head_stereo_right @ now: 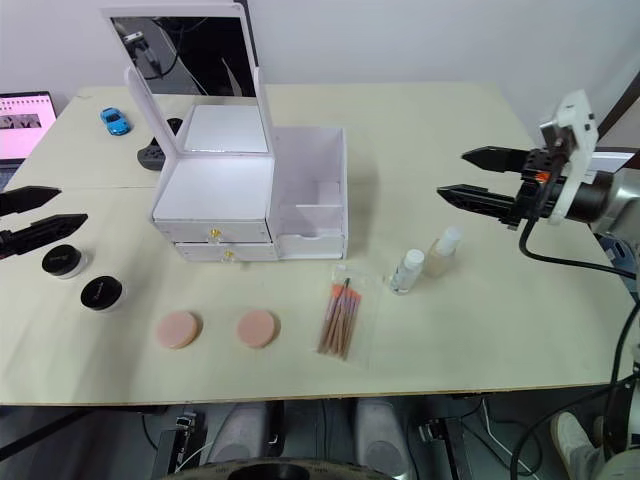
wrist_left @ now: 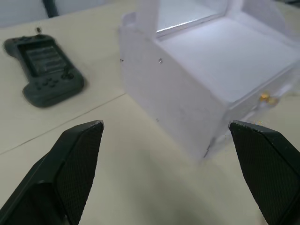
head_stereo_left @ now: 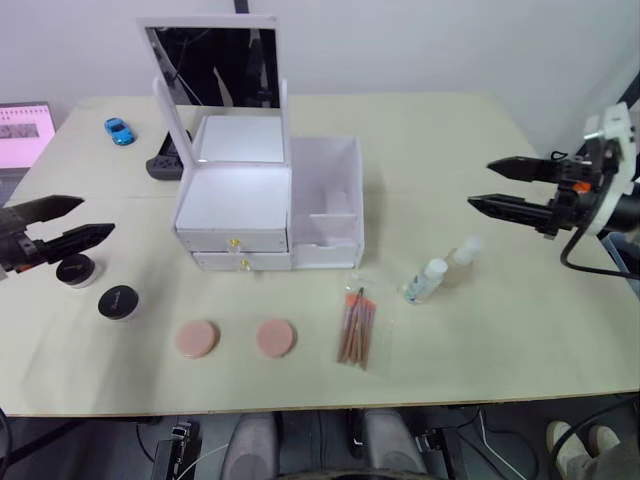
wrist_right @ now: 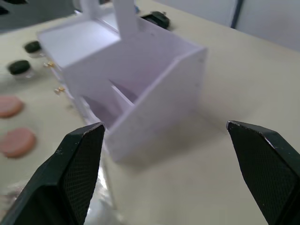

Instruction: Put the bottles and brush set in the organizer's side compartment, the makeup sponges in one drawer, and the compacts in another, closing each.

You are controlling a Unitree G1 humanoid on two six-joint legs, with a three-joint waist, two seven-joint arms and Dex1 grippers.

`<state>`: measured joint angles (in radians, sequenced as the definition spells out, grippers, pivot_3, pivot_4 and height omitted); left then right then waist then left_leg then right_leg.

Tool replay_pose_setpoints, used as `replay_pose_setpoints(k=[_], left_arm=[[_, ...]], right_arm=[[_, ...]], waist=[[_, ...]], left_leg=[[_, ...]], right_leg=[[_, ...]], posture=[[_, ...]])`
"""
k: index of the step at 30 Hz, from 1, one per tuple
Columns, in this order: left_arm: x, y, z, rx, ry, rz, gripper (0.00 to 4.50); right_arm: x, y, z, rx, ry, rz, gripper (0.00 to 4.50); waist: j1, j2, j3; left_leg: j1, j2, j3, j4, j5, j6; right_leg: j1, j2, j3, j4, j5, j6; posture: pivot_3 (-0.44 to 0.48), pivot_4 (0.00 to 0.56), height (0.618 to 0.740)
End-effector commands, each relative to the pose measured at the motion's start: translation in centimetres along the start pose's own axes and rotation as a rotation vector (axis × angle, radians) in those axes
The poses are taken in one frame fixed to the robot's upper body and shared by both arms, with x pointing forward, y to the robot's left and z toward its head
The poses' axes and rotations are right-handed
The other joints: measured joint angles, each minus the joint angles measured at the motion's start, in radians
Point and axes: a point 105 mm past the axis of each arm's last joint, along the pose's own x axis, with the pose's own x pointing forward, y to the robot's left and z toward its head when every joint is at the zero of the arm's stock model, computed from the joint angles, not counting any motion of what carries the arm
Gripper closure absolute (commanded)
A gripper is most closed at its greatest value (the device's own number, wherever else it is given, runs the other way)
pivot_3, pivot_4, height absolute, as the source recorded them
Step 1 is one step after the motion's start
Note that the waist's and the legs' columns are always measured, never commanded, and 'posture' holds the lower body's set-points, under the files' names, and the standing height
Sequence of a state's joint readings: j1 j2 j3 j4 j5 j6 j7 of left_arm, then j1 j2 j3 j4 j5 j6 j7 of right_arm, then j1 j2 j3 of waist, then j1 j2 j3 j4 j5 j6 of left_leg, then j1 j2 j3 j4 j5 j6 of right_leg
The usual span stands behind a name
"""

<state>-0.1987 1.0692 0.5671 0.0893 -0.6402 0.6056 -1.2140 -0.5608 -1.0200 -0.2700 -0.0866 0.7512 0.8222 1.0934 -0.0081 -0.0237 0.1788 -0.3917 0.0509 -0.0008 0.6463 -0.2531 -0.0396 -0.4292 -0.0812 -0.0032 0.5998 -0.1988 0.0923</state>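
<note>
A white organizer (head_stereo_left: 266, 203) with a mirror stands mid-table; its open side compartment (head_stereo_left: 328, 205) is on the right and its two drawers (head_stereo_left: 234, 243) are shut. Two clear bottles (head_stereo_left: 440, 270) stand right of it. The brush set (head_stereo_left: 356, 327) lies in a clear sleeve in front. Two pink makeup sponges (head_stereo_left: 236, 338) lie near the front edge. Two black compacts (head_stereo_left: 97, 286) sit at the left. My left gripper (head_stereo_left: 78, 221) hovers open above the compacts. My right gripper (head_stereo_left: 488, 186) hangs open, above and right of the bottles.
A dark game controller (head_stereo_left: 166, 157) and a blue toy car (head_stereo_left: 119, 131) lie behind the organizer at the left. A laptop (head_stereo_left: 24, 131) sits at the table's far left corner. The table's front edge (head_stereo_left: 320, 404) runs close below the sponges.
</note>
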Motion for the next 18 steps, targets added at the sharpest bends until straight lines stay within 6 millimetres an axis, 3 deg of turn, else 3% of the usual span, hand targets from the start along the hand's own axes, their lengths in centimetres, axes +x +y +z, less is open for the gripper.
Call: replay_pose_setpoints(k=[1,10,14,18], left_arm=[[1.4,-2.8,3.2,0.068,-0.058,-0.113,0.0],[7.7,-12.8,8.2,0.153,-0.111,-0.595,0.0],[11.1,-15.3,10.0,0.202,-0.164,-0.73,0.0],[13.0,-16.9,10.0,0.195,-0.173,-0.825,0.0]], right_arm=[[0.5,2.0,2.0,-0.058,-0.005,0.072,0.09],[-0.2,5.5,3.3,-0.136,0.049,0.057,0.09],[-1.9,6.1,1.4,-0.134,0.104,-0.073,0.09],[-3.8,5.9,-0.9,-0.121,0.142,-0.214,0.09]], waist=[[0.002,0.0,0.0],[0.001,-0.001,0.0],[0.015,-0.002,-0.001],[0.015,-0.001,-0.001]], left_leg=[[0.0,0.0,0.0,0.0,0.0,0.0],[-0.001,-0.001,-0.001,0.0,0.0,0.0],[0.0,-0.001,-0.002,0.001,0.0,0.0],[0.0,-0.002,-0.002,0.002,0.0,0.0]], right_leg=[[0.0,0.0,0.0,0.0,0.0,0.0],[0.001,0.001,0.0,-0.001,0.0,0.0],[0.003,0.002,0.0,-0.001,0.0,0.0],[0.003,0.002,0.001,-0.001,0.0,0.0]], posture=[[0.0,0.15,0.725],[0.0,0.15,0.725],[0.0,0.15,0.725],[0.0,0.15,0.725]])
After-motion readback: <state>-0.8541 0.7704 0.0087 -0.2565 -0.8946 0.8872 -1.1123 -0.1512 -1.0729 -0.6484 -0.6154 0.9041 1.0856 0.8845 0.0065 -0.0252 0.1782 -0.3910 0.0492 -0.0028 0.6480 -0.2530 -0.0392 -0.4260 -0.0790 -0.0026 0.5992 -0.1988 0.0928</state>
